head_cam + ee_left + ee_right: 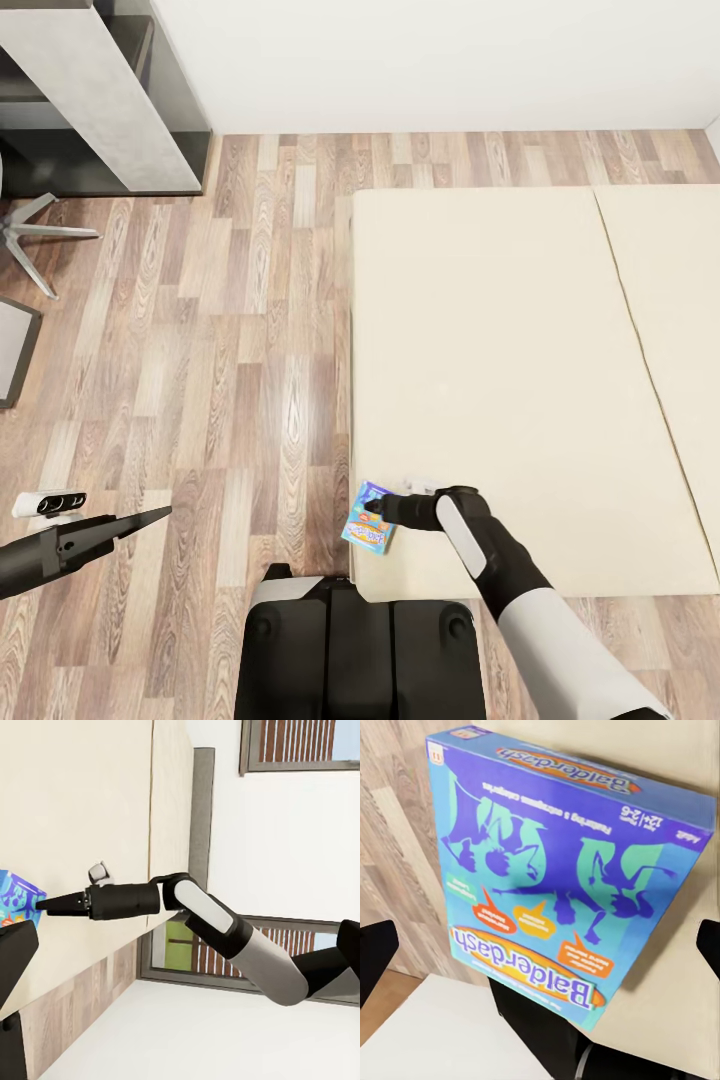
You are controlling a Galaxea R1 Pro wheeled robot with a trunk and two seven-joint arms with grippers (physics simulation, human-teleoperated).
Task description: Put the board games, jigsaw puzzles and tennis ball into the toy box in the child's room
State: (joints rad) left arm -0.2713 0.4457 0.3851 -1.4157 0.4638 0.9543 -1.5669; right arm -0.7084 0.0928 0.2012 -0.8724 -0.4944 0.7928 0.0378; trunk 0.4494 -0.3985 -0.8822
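Right now the board game point(369, 518) is lying at the bed's point(520, 380) near corner, overhanging the floor. The right gripper point(374, 506) is reaching over it, jaws spread either side of its short width, seemingly not touching. The left gripper point(150, 519), well away over the floor, looks open.

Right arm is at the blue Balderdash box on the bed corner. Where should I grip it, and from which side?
Grip the blue Balderdash box across its thin depth, at the edge overhanging the bed toward the floor, coming from the robot's side. It is flat, broad and tilted; the right gripper looks open, its fingers flanking the box, so face-wide clamping seems awkward.
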